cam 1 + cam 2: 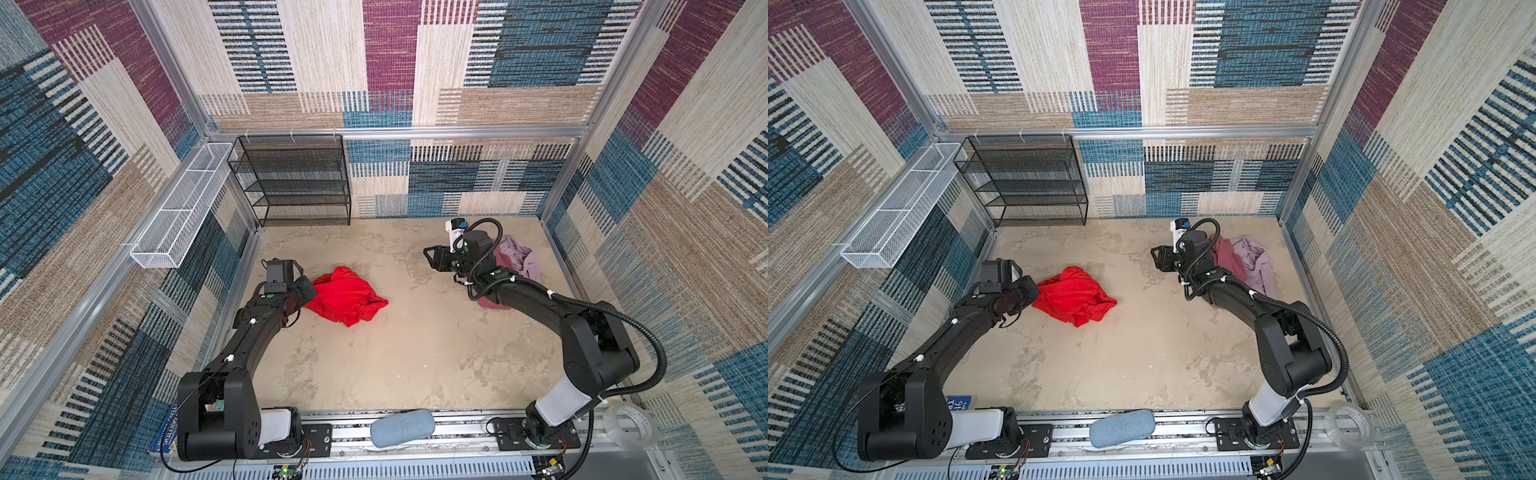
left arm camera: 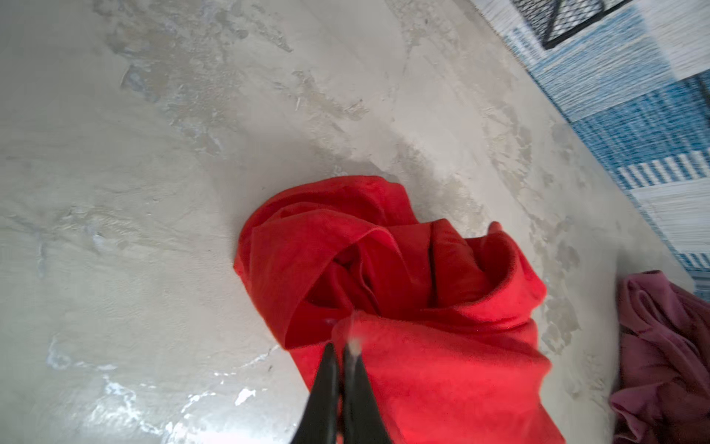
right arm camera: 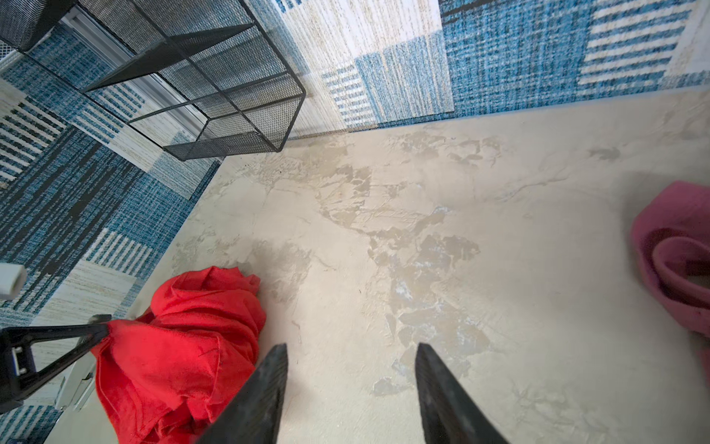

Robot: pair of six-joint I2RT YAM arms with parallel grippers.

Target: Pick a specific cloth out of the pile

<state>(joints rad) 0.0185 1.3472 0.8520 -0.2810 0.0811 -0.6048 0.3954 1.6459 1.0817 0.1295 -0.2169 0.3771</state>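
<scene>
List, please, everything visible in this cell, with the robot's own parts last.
red cloth: one, bright red, crumpled on the table, left of centre
lilac-pink cloth: one, pale lilac, far right
dusty rose cloth: one, maroon-rose, against the lilac one
wire shelf: one, black, back wall
wire basket: one, white, left wall
pad: one, blue-grey, front rail
tape roll: one, clear, front right corner
left arm: one, black, jaws shut on the red cloth
right arm: one, black, jaws open and empty

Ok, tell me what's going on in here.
The left claw is shut on an edge of the red cloth, which lies on the table apart from the lilac-pink cloth and dusty rose cloth heaped at the far right. The right claw hovers open and empty near those two.
</scene>
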